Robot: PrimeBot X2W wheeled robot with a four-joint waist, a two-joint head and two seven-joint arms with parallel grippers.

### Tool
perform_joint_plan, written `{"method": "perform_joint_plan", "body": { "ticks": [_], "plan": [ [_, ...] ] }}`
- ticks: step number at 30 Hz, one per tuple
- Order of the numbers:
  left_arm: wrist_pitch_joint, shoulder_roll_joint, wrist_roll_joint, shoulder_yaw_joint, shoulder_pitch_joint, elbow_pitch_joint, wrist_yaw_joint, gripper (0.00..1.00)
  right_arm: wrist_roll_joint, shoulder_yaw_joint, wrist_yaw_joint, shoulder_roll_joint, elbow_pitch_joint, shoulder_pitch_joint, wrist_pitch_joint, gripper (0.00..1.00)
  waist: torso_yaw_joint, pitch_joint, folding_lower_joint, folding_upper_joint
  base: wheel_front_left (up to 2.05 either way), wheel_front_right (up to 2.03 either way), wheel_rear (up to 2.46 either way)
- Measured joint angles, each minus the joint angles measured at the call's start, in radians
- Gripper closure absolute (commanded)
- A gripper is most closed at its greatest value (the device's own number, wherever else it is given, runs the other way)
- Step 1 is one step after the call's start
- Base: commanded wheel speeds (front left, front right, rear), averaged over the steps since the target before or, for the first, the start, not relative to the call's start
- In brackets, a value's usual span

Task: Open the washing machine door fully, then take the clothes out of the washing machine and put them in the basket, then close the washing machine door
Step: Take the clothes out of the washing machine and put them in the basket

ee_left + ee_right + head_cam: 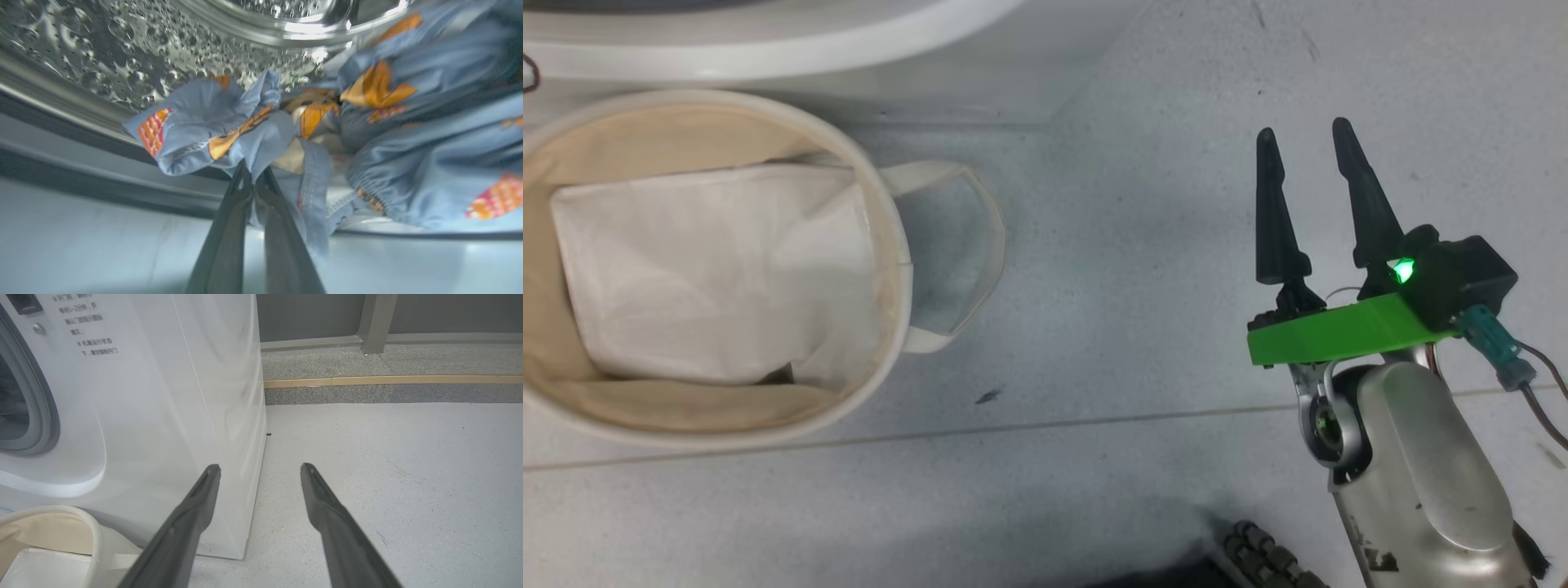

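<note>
Head view: a round cream canvas basket (894,269) w/ loop handles sits on the pale speckled floor (1135,245), just in front of the white boxy washing machine (768,49). A flat white sheet (711,269) lines it, and no garment is in yet. The right gripper (1307,135) hangs over bare floor well to the right of the basket, its two dark fingers apart w/ nothing between them. Left wrist view: the left gripper (253,173) is at the mouth of the perforated steel drum (122,61), fingers pressed together and pinching a fold of the clothes (196,122), soft blue fabric w/ orange motifs. A cream piece (292,157) is tucked just behind the pinch. The bundle lies dead ahead of the tips and spreads to that view's right, long axis crosswise to the fingers. The grip is thus near one end, w/ most of the cloth trailing off to the side. Right wrist view: the right gripper's fingers are spread wide and empty, pointing past the washer's front corner. The grey rubber gasket (41,412) is at left, and the basket rim sits low, right under the opening. Judgement: the step is hauling the load out. The left arm has the cloth and is nearer the basket, so the next move is back out of the drum, then down. The trailing end may snag on the drum lip or drape outside the basket rim.
</note>
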Motion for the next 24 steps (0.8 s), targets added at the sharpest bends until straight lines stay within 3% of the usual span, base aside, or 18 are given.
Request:
{"method": "perform_joint_plan", "body": {
  "ticks": [5,12,15,24],
  "plan": [
    [-0.14,-0.017,-0.086,0.068,0.049,-0.002,-0.023,1.0,-0.001,-0.008,0.0,0.0,0.019,0.003,0.0,0.0,0.005,-0.041,-0.0001,0.0,0.0,0.0,0.0],
    [-0.342,-0.043,-0.187,0.134,0.217,-0.009,-0.173,1.0,-0.002,-0.007,0.0,0.0,0.072,0.035,0.0,0.0,0.018,-0.154,-0.0001,0.0,0.0,0.0,0.0],
    [-0.361,-0.044,-0.218,0.153,0.292,-0.055,-0.227,1.0,-0.002,-0.004,0.0,0.0,0.097,0.051,0.0,0.0,0.022,-0.206,-0.0001,0.0,0.0,0.0,0.0],
    [-0.362,-0.047,-0.212,0.274,0.652,-0.459,-0.248,1.0,-0.002,0.002,0.0,0.0,0.16,0.119,0.0,0.0,0.043,-0.372,-0.0002,0.0001,0.0,0.0,0.0]
  ]
}}
